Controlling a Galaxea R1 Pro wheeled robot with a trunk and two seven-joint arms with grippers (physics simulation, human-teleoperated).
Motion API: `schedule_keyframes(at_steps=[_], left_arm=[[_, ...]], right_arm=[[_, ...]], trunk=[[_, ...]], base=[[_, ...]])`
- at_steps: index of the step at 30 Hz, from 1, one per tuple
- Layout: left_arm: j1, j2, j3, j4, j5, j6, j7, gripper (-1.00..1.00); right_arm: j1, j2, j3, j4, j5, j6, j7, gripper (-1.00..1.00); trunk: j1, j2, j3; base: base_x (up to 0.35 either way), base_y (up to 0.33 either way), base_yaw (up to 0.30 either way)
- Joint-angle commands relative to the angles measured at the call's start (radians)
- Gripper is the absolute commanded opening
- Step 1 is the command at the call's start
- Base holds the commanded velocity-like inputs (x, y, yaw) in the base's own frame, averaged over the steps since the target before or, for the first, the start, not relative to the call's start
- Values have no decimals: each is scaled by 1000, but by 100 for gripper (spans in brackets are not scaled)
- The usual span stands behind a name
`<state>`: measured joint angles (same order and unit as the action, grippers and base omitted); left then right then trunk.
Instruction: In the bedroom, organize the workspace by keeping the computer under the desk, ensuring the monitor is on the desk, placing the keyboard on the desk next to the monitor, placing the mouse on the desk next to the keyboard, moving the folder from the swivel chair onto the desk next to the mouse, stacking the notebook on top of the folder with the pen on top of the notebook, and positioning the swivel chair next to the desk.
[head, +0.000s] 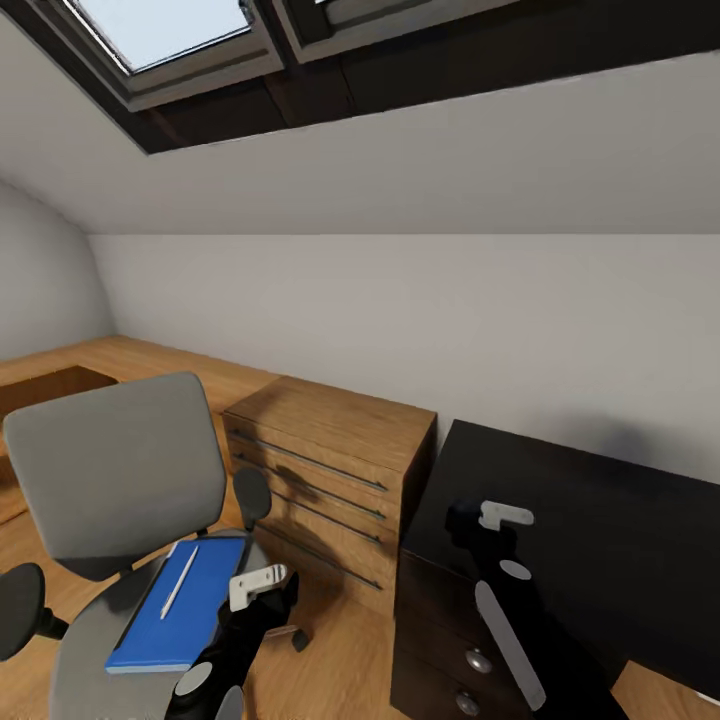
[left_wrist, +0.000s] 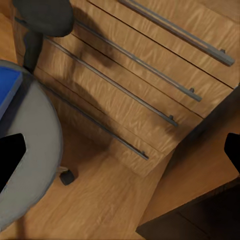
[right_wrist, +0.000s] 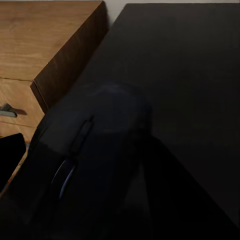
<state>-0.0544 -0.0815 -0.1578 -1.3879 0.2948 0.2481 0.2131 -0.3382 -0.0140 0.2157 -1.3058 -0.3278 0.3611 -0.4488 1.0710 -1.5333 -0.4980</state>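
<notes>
Holding the mouse (right_wrist: 92, 150) over the near left corner of the black desk (head: 600, 520), the right gripper (head: 478, 520) is clenched on it; the right wrist view shows the dark body with its scroll wheel close against the camera, the bare desktop beyond. The left gripper (head: 262, 590) hangs released beside the swivel chair (head: 115, 470), its dark fingertips (left_wrist: 10, 160) wide apart at the frame edges of its wrist view.

On the chair seat lies the blue folder (head: 180, 605), with the white pen (head: 180, 580) resting along its top; whether a notebook lies between them I cannot tell.

The risk, as I judge it, is setting the mouse too near the desk's corner: it could slide off toward the gap beside the wooden drawer unit (head: 330, 470). Neither monitor nor keyboard is visible here, so "next to the keyboard" cannot be checked from this pose.

The drawer unit stands between chair and desk, a gap away from the desk's side. The chair's armrest (head: 252, 495) sits close to the left arm and could be bumped.
</notes>
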Motion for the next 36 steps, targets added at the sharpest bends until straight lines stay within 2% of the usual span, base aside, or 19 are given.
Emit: schedule_keyframes(at_steps=[1,16,28,36], left_arm=[[-1,0,-2,-1,10,3,8,100],[-1,0,-2,-2,9,3,6,100],[0,-1,-3,-4,9,2,6,100],[-1,-4,-2,-27,13,4,6,100]], right_arm=[[-1,-1,3,1,-11,1,-10,-100],[-1,-2,9,61,-12,-2,1,-100],[-1,-2,27,82,-12,-3,17,-100],[-2,-3,22,161,-15,-10,18,-100]], trunk=[[0,-1,-1],[0,-1,-2],[0,-1,-2],[4,-8,-5]], base=[[0,0,133],[8,1,19],[197,123,0],[14,23,0]])
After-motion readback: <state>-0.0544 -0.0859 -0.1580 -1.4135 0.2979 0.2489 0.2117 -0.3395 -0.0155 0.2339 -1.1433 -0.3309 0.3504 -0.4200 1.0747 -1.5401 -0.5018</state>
